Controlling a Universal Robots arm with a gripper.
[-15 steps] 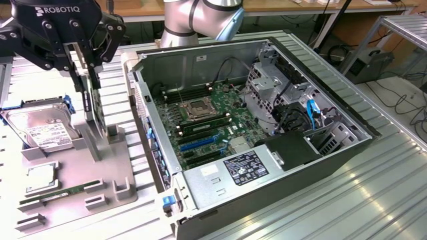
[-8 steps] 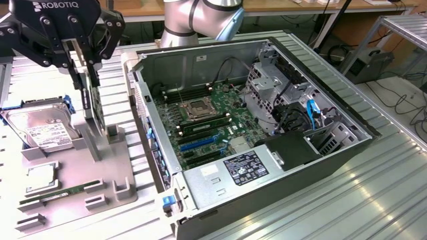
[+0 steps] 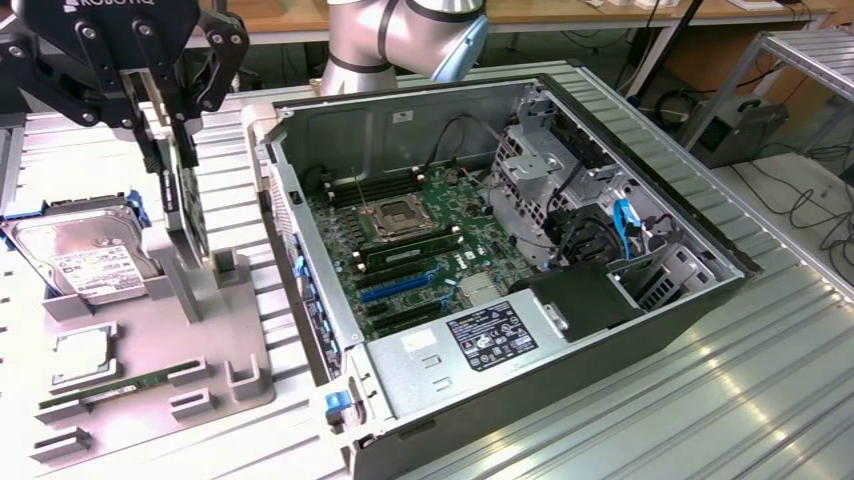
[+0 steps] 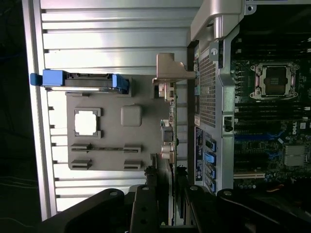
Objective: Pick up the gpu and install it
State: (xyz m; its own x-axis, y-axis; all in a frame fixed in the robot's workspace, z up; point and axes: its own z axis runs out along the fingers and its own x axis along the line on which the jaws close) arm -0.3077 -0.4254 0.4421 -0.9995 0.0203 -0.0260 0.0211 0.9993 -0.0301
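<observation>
Ribbed aluminium tabletop [image 3: 747,400]; black pincer [image 3: 163,140] clamps the thin, flat gpu [image 3: 184,210] upright at grey moulded tray [image 3: 234,345].

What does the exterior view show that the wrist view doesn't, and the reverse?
Exterior view: the silver robot arm, the power supply label, the drive cage. Wrist view: the silver end bracket from above, the rear panel's perforated outside. Both: the pincer closed on the gpu, the hard drive, the loose CPU, the memory stick, the motherboard's CPU socket.
</observation>
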